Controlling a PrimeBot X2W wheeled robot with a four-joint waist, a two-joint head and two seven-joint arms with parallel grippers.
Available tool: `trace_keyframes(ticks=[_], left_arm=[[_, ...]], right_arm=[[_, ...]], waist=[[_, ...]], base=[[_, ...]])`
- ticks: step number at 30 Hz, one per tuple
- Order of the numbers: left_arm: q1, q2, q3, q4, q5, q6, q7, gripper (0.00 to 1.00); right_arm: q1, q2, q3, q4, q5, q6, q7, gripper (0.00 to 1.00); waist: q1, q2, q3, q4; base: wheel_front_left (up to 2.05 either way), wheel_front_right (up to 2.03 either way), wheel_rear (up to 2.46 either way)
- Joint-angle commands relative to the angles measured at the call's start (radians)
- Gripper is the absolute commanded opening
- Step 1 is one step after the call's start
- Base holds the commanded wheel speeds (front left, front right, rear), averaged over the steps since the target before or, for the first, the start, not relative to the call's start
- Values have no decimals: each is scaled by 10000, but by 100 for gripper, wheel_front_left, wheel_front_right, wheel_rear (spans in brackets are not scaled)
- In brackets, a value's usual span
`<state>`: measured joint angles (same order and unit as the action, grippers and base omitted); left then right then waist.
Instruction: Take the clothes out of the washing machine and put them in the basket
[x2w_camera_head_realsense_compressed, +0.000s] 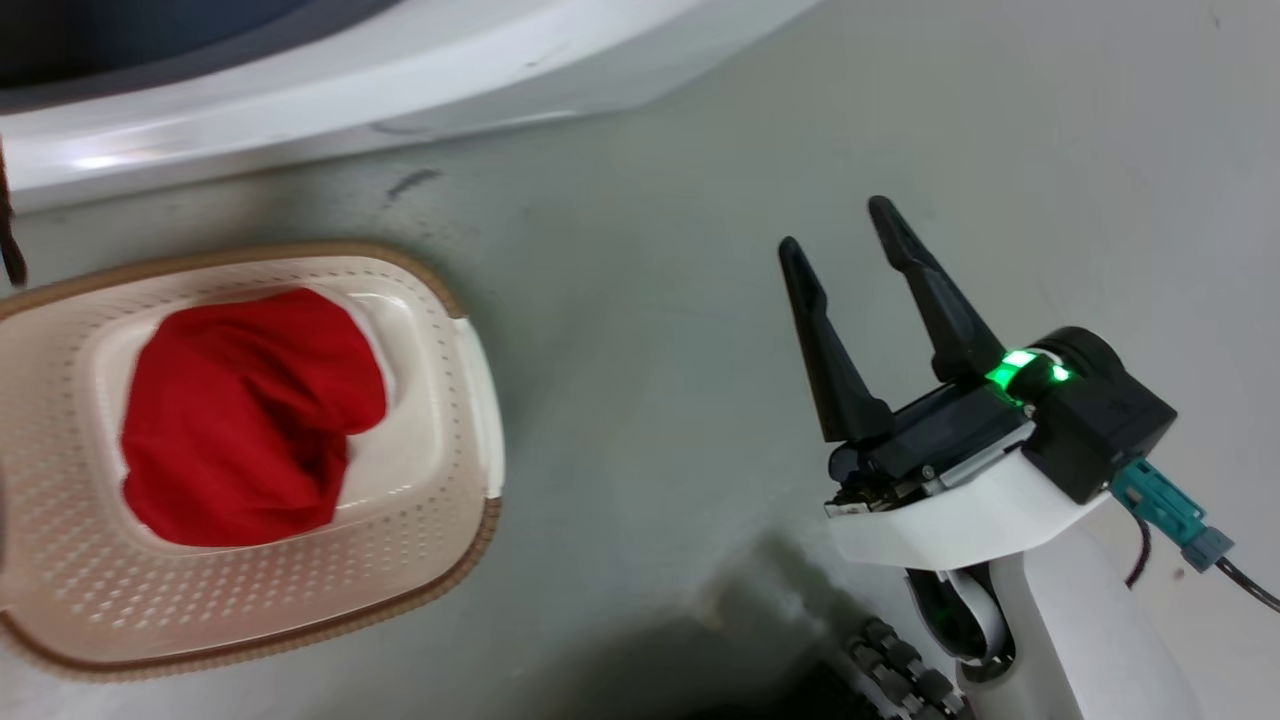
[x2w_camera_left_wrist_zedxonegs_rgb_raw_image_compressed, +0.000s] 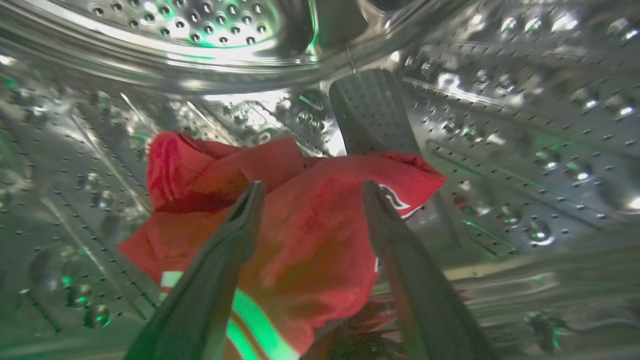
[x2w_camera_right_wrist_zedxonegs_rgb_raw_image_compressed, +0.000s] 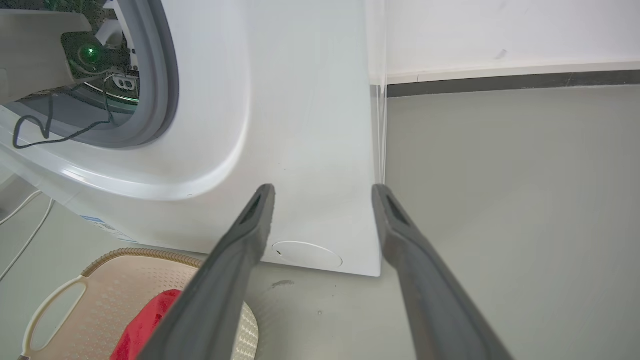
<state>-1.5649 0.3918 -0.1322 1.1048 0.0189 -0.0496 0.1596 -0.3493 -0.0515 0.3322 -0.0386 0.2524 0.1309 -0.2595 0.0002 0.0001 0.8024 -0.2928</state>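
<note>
Washing machine: striped garment inside, L gripper fingers apart over it; plain garment in basket in front; R gripper in front too, fingers apart.

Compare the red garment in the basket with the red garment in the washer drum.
The basket garment lies in the cream basket on the floor; the drum garment lies on the steel drum. The basket garment looks plain red; the drum garment shows pale stripes and a white-edged patch. The open left claw points at the drum garment; the open right claw hovers apart from the basket garment. Both are crumpled bright red cloth.
</note>
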Motion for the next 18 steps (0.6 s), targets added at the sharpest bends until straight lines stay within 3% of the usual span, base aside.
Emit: trace_keyframes(ticks=[1, 10, 14, 15, 16, 18], left_arm=[[-325, 153, -95, 120, 77, -44, 370, 100], [-1593, 994, -492, 653, 360, -363, 3165, 100], [-1707, 1135, -473, 814, 250, -283, 4252, 96], [-1686, 1164, -474, 806, 227, -218, 4431, 45], [-1654, 1187, -463, 763, 203, -148, 4546, 0], [-1506, 1213, -468, 649, 212, -36, 4723, 0]], right_arm=[[-231, 24, 110, 42, 111, -3, -52, 100], [-170, 22, 527, -62, 576, -3, -59, 100], [-117, 22, 615, -60, 657, -3, -61, 100], [-122, 22, 628, -76, 683, -3, -61, 100], [-134, 22, 637, -92, 704, -5, -61, 100], [-179, 22, 644, -103, 729, -5, -62, 100]], waist=[[-2, -1, 472, -441], [-2, -1, 843, -1038], [-2, -1, 893, -1120], [-2, -1, 903, -1133], [-2, -1, 910, -1141], [-2, -1, 909, -1147]], base=[[0, 0, 0], [0, 0, 0], [0, 0, 0], [0, 0, 0], [0, 0, 0], [0, 0, 0]])
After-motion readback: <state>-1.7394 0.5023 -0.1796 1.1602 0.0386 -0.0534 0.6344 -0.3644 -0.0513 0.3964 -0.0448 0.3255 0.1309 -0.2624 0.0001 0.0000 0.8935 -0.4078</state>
